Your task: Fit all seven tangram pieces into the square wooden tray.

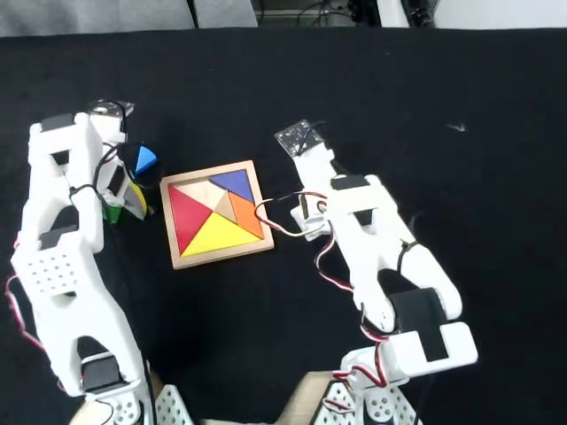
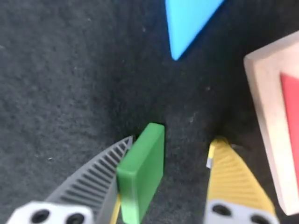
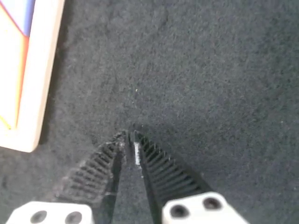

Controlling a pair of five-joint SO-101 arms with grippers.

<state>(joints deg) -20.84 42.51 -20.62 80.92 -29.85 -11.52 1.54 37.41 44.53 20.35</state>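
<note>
The square wooden tray (image 1: 177, 259) lies mid-table and holds red, yellow, orange, blue and plain wood pieces. A green piece (image 2: 140, 175) stands on its edge on the black cloth and leans against the grey finger (image 2: 100, 179) of my left gripper (image 2: 174, 141). That gripper is open, and its yellow finger (image 2: 233, 175) stands apart from the piece. A light blue triangle (image 2: 187, 18) lies just beyond, also the blue triangle (image 1: 144, 159) in the high view. My right gripper (image 3: 129, 135) is shut on nothing, low over the cloth beside the tray's edge (image 3: 39, 88).
The tray's corner (image 2: 268, 88) is close to the left gripper's yellow finger. Black cloth covers the whole table. The right arm (image 1: 372, 248) stretches from the front edge toward the tray's right side. Open cloth lies to the right and far side.
</note>
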